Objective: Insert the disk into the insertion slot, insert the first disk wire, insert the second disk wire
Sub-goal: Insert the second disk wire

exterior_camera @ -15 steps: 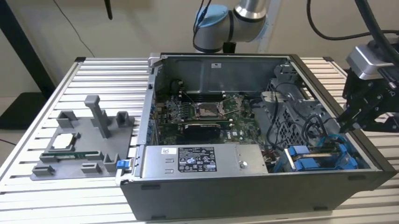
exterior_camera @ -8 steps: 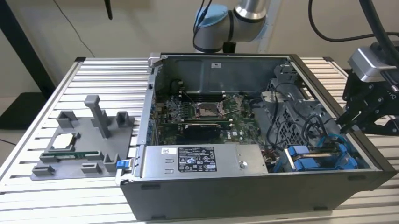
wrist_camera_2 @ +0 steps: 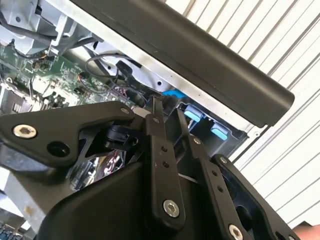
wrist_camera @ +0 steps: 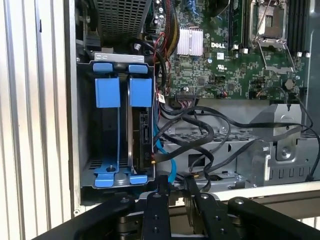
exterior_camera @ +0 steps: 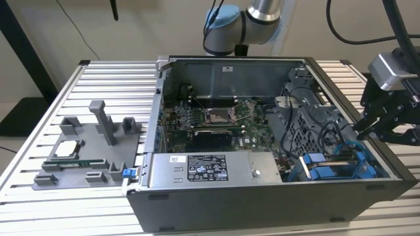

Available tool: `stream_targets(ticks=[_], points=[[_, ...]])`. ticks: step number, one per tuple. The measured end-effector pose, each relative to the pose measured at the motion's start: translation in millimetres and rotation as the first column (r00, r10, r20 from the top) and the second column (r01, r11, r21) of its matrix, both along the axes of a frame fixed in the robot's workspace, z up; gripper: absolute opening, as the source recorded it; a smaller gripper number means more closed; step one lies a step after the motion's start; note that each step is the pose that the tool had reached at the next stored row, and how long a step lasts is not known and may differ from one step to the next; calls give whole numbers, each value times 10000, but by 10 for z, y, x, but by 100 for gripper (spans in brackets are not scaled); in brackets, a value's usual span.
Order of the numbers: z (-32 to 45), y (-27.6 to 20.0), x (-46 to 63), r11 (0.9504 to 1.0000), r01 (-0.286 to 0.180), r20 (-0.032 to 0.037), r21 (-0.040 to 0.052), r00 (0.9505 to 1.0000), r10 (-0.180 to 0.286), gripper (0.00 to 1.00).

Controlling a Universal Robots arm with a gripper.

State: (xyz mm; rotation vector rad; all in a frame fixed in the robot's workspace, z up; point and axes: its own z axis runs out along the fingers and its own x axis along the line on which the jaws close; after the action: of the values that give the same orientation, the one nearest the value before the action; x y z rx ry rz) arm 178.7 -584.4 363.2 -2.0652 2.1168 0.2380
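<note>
Over the case's side wall: the gripper (exterior_camera: pixel 373 133) hangs just outside the open computer case (exterior_camera: pixel 262 209), near the corner with the blue parts.
Fingers: the fingers (wrist_camera: pixel 156 212) stand a little apart, with a narrow gap between the tips and nothing between them. Their roots are cut off at the picture's edge in the first wrist view.
Disk: the disk (wrist_camera: pixel 143 132) stands on its edge inside the insertion slot, in the compartment nearer to the motherboard (wrist_camera: pixel 215 70). I see its narrow end with the connector, held between blue rails. Its broad faces are hidden.
Insertion slot: the insertion slot (wrist_camera: pixel 86 150) sits in the corner of the case, just beside the perforated cage (wrist_camera: pixel 122 17). Its other compartment is dark, and I cannot tell what it holds.
Wires: black wires (wrist_camera: pixel 200 125) loop just beside the disk's end, and a light blue cable (wrist_camera: pixel 165 162) runs along it. Whether any plug sits in the connector, I cannot tell.
Counter: the case lies on a ribbed metal counter (exterior_camera: pixel 66 211).
Arm: the arm (exterior_camera: pixel 253 22) is cut off by the upper edge of the exterior view.
</note>
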Motion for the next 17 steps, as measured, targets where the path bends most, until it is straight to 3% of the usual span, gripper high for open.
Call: stream_targets(ticks=[13, 17], points=[[-27, 0, 0, 10000, 1, 1, 33, 10000, -1, 100], [-44, 0, -1, 9999, 9, 1, 153, 10000, -9, 100]])
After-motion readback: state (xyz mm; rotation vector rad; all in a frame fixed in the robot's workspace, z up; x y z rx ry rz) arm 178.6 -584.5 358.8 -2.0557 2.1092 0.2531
